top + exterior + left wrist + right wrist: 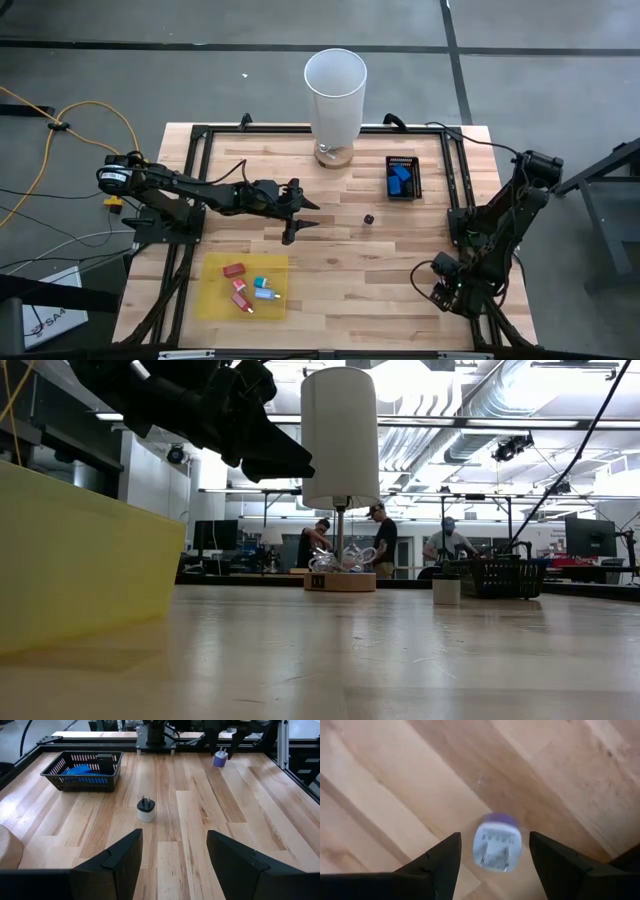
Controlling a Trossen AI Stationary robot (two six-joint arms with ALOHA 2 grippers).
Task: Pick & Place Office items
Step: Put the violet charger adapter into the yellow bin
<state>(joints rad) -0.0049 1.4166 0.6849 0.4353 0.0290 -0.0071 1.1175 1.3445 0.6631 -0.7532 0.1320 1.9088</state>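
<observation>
My left gripper (303, 215) hangs open above the table's middle, and a whitish round plug piece (146, 810) with a dark top stands on the wood just ahead of its fingers (368, 218). My right gripper (493, 837) points down near the table's right near corner (445, 288), open. A white-and-purple blocky plug piece (497, 845) lies on the table between its fingers without touching them. Red, pink, blue and teal pieces (248, 288) lie in the yellow bin (215, 300). Blue pieces (399, 178) sit in the black tray (415, 190).
The tall white cylinder (335, 90) stands on a wooden base at the far edge, left of the black tray. A black frame (200, 135) runs around the tabletop. Bare wood lies between the two grippers. People stand in the room beyond the table (380, 540).
</observation>
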